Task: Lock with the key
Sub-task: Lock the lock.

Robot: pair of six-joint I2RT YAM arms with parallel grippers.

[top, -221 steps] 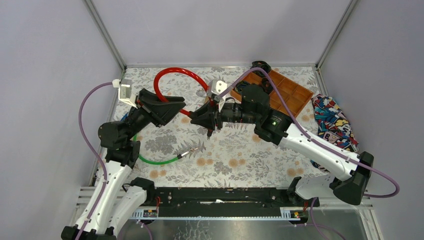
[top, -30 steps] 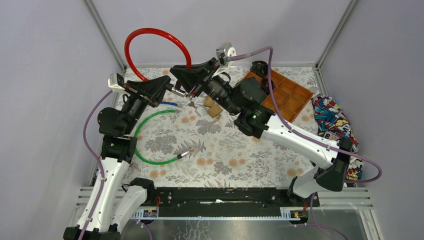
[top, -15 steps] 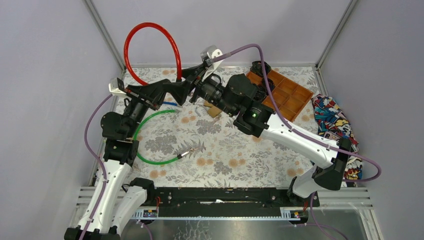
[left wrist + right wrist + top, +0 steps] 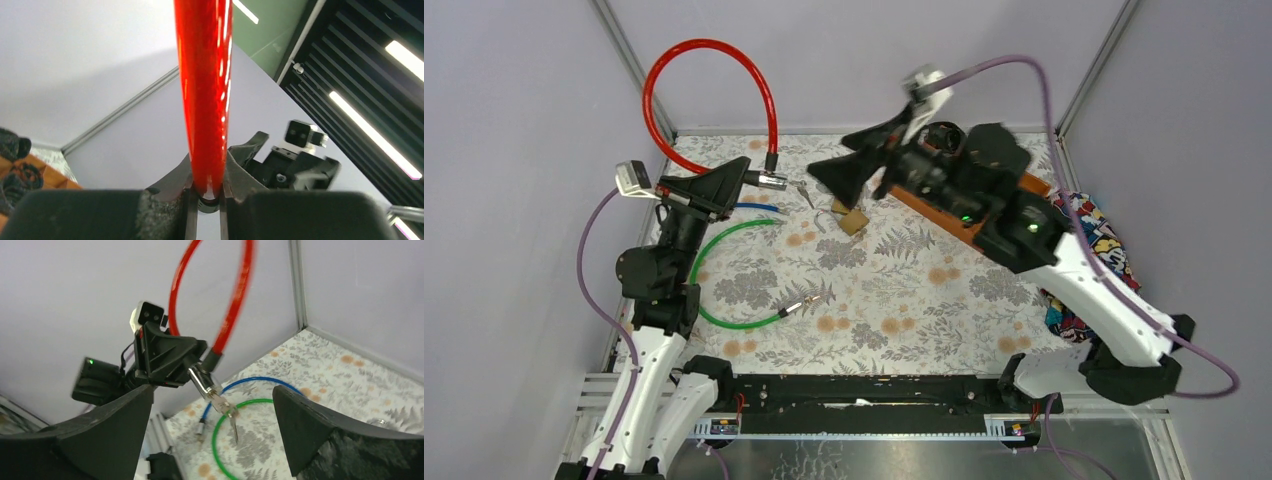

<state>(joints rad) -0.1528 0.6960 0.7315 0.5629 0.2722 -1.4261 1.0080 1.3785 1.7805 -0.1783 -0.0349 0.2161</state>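
My left gripper (image 4: 746, 179) is shut on the red cable lock (image 4: 709, 55), gripping it near its metal cylinder (image 4: 770, 181), and holds it above the table's back left. In the left wrist view the red cable (image 4: 205, 90) rises from between my fingers (image 4: 235, 175). A key (image 4: 220, 403) sticks out of the cylinder (image 4: 202, 379), and a second key (image 4: 233, 424) dangles from it. My right gripper (image 4: 829, 153) is open and empty, a short way right of the keys (image 4: 802, 190). Its wide-spread fingers (image 4: 105, 435) frame the lock without touching it.
A brass padlock (image 4: 850, 219) lies on the floral cloth below the keys. A green cable (image 4: 724, 262) and a blue cable (image 4: 754, 208) lie at the left. An orange tray (image 4: 1024, 188) sits back right under my right arm, with a patterned bag (image 4: 1104, 250) beside it.
My right gripper has let go of the key, opened wide and drawn back to the right. The left gripper has shifted slightly left with the red lock.
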